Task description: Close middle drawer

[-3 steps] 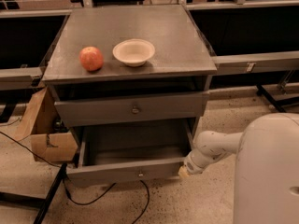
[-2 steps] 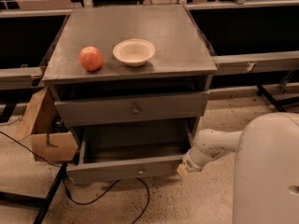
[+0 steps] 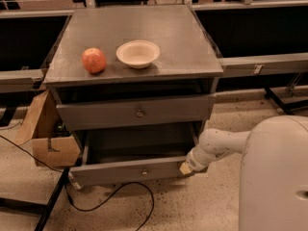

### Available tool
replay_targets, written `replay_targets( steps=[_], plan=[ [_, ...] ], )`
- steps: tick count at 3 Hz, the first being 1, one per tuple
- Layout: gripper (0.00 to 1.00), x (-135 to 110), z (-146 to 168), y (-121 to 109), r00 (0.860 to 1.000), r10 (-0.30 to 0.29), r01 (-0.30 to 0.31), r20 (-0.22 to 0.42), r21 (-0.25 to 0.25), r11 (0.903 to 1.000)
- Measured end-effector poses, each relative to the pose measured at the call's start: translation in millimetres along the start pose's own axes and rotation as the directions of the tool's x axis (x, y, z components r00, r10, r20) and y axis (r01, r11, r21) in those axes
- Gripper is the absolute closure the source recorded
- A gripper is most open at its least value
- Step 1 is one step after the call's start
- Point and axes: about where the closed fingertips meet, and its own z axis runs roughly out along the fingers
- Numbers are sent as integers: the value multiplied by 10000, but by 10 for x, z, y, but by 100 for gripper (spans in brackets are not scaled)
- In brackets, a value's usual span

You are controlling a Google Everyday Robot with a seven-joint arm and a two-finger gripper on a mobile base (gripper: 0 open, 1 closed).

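The middle drawer [image 3: 130, 171] is pulled out of the grey cabinet, its flat front with a small round knob [image 3: 144, 172] facing me and its dark inside empty. Above it is the shut upper drawer front [image 3: 134, 112] with its larger knob. The lowest drawer front is hidden under the open drawer. My gripper [image 3: 186, 168], at the end of the white arm [image 3: 216, 148], rests against the right end of the middle drawer's front.
On the cabinet top [image 3: 178, 37] lie a red apple [image 3: 94, 60] and a white bowl [image 3: 138, 53]. A cardboard box [image 3: 45, 138] stands left of the cabinet. A black cable [image 3: 115, 196] runs over the speckled floor in front. My white base [image 3: 276, 177] fills the lower right.
The middle drawer's front has slid a little way back into the cabinet, and my gripper has moved with it, inward and slightly left.
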Motion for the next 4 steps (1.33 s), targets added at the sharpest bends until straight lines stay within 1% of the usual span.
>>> replay_targets(
  steps=[1,2,3,4],
  plan=[
    [100,-42,-11,-5,9999,-73,72,97,57,10000],
    [81,-129,-30,-21,9994,-230,226,259,141,9996],
    [59,-211,-50,-35,9985,-401,393,385,217,9990],
    [35,-265,-62,-38,9974,-549,537,472,273,9982]
  ],
)
